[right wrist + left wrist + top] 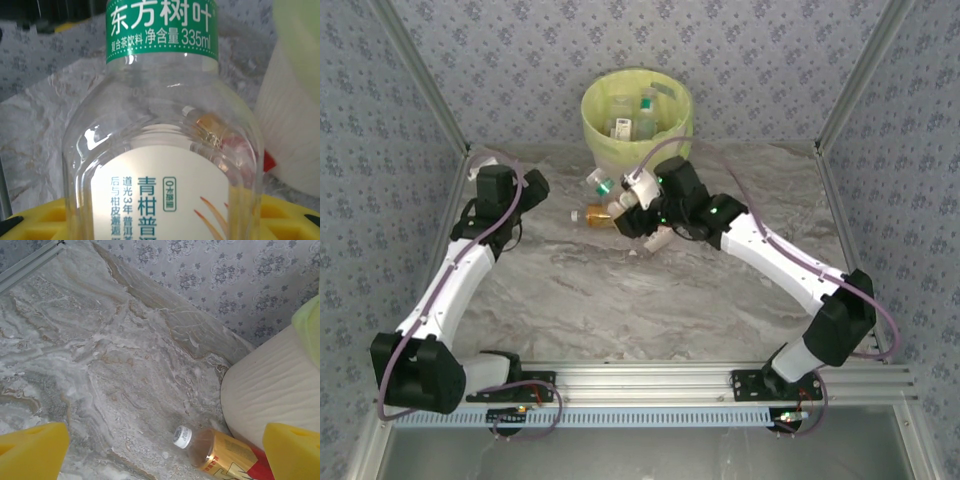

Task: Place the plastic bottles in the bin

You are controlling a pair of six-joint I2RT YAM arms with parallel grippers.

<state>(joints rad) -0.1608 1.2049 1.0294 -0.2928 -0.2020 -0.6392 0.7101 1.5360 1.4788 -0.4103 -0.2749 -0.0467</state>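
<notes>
Arms stretch toward the bin point(588, 102): your right gripper point(624, 195) clamps one green-labelled bottle point(160, 150), your left gripper point(165, 447) gapes, one amber bottle point(220, 452) just ahead.

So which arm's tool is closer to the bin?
Right. The right tool is just in front of the bin, shut on a green-labelled bottle. The left tool hangs open farther away, off to the bin's left side.

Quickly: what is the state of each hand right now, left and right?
Left hand: open, holding nothing.
Right hand: closed on the clear bottle with green label.
</notes>
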